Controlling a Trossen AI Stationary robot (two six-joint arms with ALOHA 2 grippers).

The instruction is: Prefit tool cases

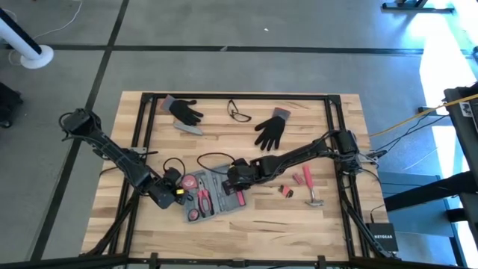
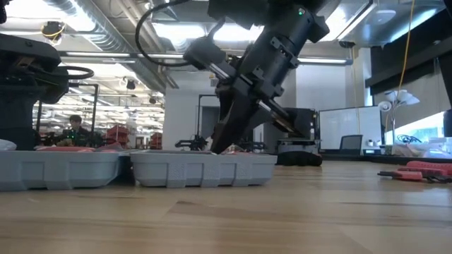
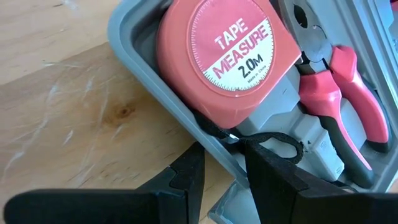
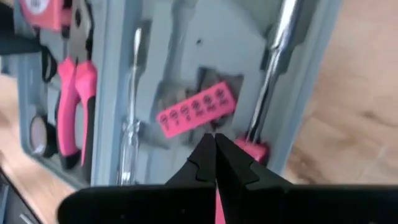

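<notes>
Tool case: the open blue-grey tray lies near the front middle of the table, between the two arms, its long axis running diagonally across the boards. It already carries a tape measure, pink-handled pliers and a screwdriver in its moulded recesses.

Right gripper: positioned directly over the case's right half, tips pointing down into the tray. The jaws are fully closed, tip to tip, and no tool is visible between them. Just beyond the tips sits the pink bit holder; whether the tips touch it cannot be determined. The low view shows this gripper angled down onto the tray from above.

Left gripper: stationed at the case's left end, fingers partly apart and straddling the tray's rim beside the tape measure. Whether they actually clamp the rim is not clear.

Governing relation: the case is under the right gripper and end-on to the left, so pressing work likely falls to the right arm while the left steadies. A hammer remains on the table to the right, outside the case.
</notes>
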